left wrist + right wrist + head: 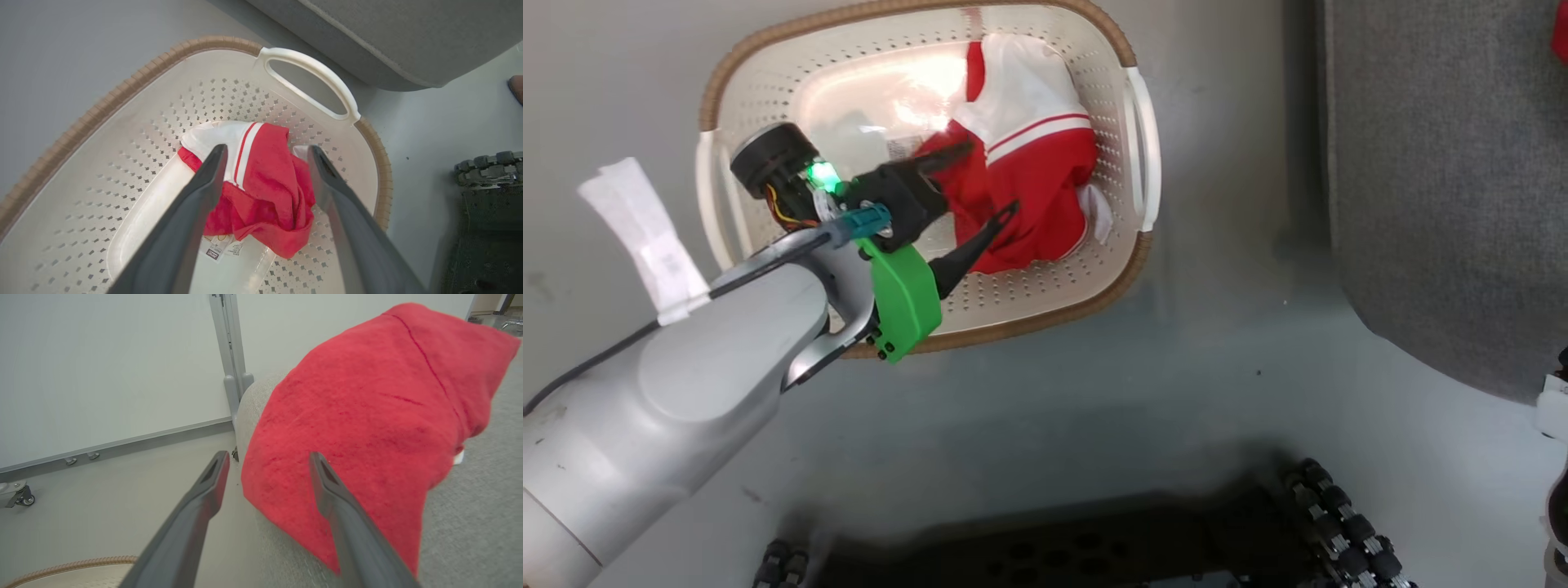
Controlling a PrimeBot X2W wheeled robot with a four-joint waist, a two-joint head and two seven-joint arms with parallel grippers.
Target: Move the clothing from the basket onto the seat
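Garment (265,183), by basket (245,94) wall — left tool (266,149) (spread)

No legible text in any view.
- Label sticker (222,248) on base of basket (135,134), partly covered by red-and-white garment (265,183): white paper, small printed lines, one dark patch with pale lettering. Characters too small to read.
- Same sticker (900,149) in head view: washed out by glare, print unresolved.
- White paper tag (645,233) on black cable (756,263) along left arm: faint grey marks, illegible.
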